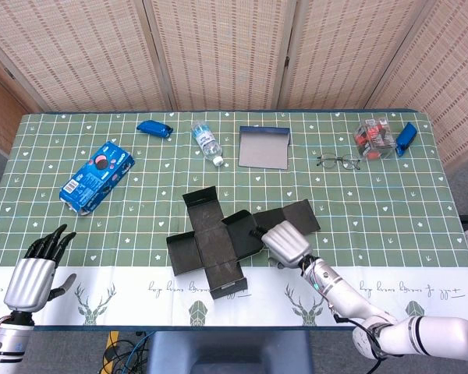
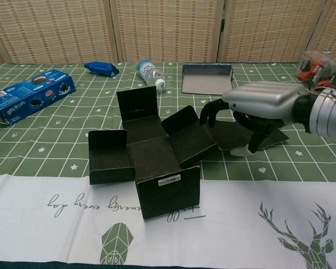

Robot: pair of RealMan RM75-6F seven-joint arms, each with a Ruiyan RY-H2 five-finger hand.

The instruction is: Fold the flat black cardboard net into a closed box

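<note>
The black cardboard net [image 1: 210, 234] lies partly folded at the table's middle front, with several flaps standing up around its base [image 2: 151, 151]. The front flap with a white label [image 2: 168, 193] is upright. My right hand [image 1: 287, 243] sits on the net's right side. Its fingers curl over the long right flap [image 2: 271, 137], and the thumb sits low at that flap's base, gripping it [image 2: 257, 109]. My left hand [image 1: 33, 273] hovers at the table's front left corner, fingers spread, holding nothing. It does not show in the chest view.
A blue cookie box [image 1: 97, 176] lies at the left. Along the back are a blue packet [image 1: 154, 128], a water bottle [image 1: 207, 141], a grey tray [image 1: 264, 147], glasses [image 1: 339, 162] and a clear container [image 1: 374, 135]. A white deer-print strip [image 2: 241, 224] runs along the front edge.
</note>
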